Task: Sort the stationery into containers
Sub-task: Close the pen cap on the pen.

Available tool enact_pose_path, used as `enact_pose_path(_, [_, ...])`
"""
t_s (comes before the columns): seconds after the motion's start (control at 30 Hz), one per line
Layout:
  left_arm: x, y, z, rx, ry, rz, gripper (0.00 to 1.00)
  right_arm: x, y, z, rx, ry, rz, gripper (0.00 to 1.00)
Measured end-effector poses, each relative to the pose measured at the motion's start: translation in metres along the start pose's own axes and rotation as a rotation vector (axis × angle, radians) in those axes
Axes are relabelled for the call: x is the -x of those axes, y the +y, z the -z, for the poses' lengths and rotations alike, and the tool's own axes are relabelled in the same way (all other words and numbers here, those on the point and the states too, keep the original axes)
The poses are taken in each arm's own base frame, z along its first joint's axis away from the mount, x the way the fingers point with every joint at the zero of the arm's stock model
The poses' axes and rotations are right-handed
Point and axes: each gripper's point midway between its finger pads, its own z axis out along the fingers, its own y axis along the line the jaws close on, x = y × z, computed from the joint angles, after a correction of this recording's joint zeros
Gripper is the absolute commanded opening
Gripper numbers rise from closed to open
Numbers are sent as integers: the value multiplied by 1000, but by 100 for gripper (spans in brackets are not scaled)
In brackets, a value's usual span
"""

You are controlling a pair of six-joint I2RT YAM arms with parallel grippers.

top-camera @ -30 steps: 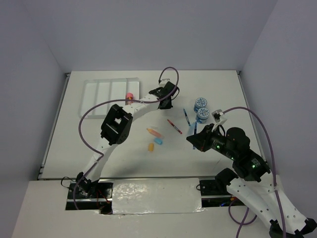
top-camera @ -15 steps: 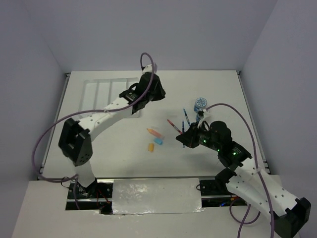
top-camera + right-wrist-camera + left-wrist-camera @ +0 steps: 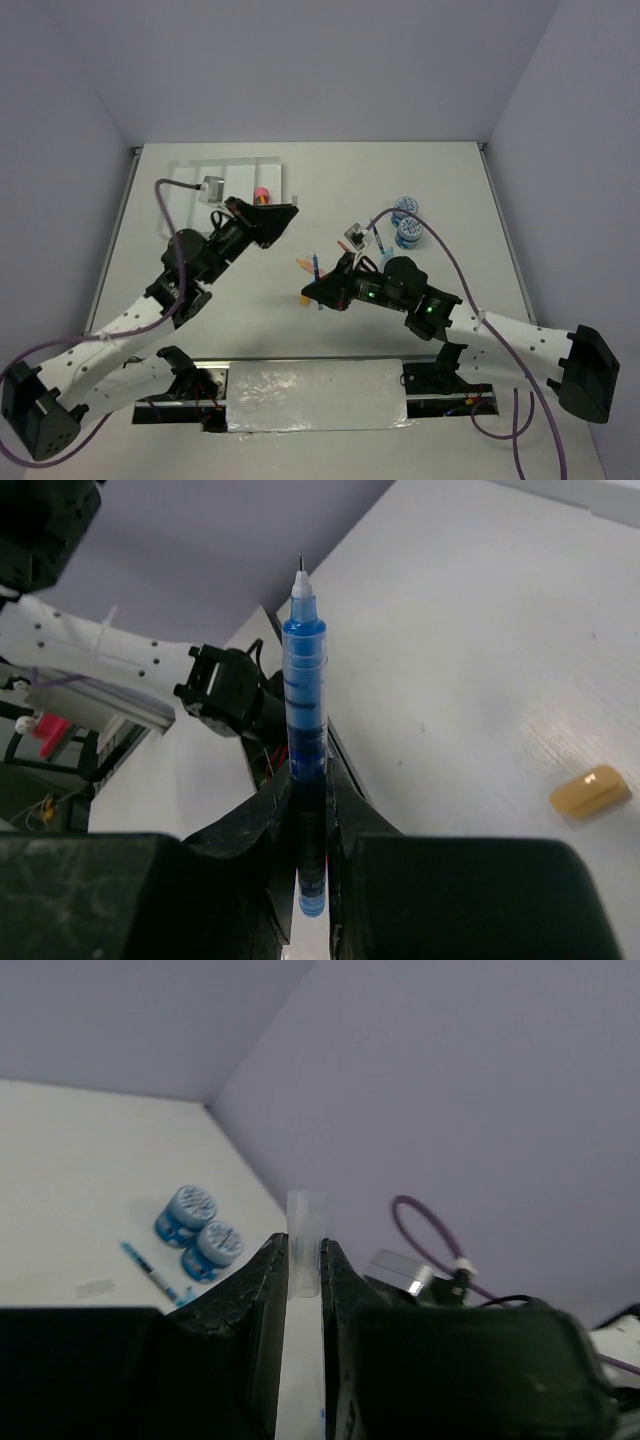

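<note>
My left gripper [image 3: 281, 213] is shut on the pale blue tube [image 3: 305, 1238], which stands up between the fingertips in the left wrist view. It hovers just right of the white tray [image 3: 200, 186]. The pink-capped orange piece [image 3: 262, 193] lies at the tray's right side. My right gripper [image 3: 312, 292] is shut on a blue pen [image 3: 305, 695], which also shows in the top view [image 3: 317, 268]; it is held over the middle of the table. Two blue-lidded tubs [image 3: 405, 211] stand at the right. An orange eraser [image 3: 590, 790] lies on the table.
Another blue pen [image 3: 146, 1264] lies beside the tubs [image 3: 200, 1226]. An orange and pink item [image 3: 302, 264] lies next to my right gripper. Purple cables loop over both arms. Walls close the table at the back and both sides.
My left arm has drawn back from the far middle toward the tray's right edge. My right arm has swung left from near the tubs to the table's middle, carrying the blue pen.
</note>
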Motion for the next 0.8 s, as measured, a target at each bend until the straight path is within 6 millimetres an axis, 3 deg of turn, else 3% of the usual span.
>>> enact_pose_path(0.17, [34, -46, 44, -190, -121, 10, 0, 8, 32, -20, 66, -38, 30, 0])
enact_pose_path(0.33, [46, -63, 72, -266, -169, 14, 0, 23, 72, -33, 163, -71, 94, 0])
enact_pose_path(0.5, [52, -76, 87, -315, -177, 25, 0, 37, 95, -45, 209, -73, 176, 0])
enact_pose_path(0.63, [45, -78, 90, -341, -149, 42, 0, 40, 99, -56, 206, -54, 219, 0])
enact_pose_path(0.8, [32, -71, 91, -337, -113, 64, 0, 31, 92, -60, 187, -18, 240, 0])
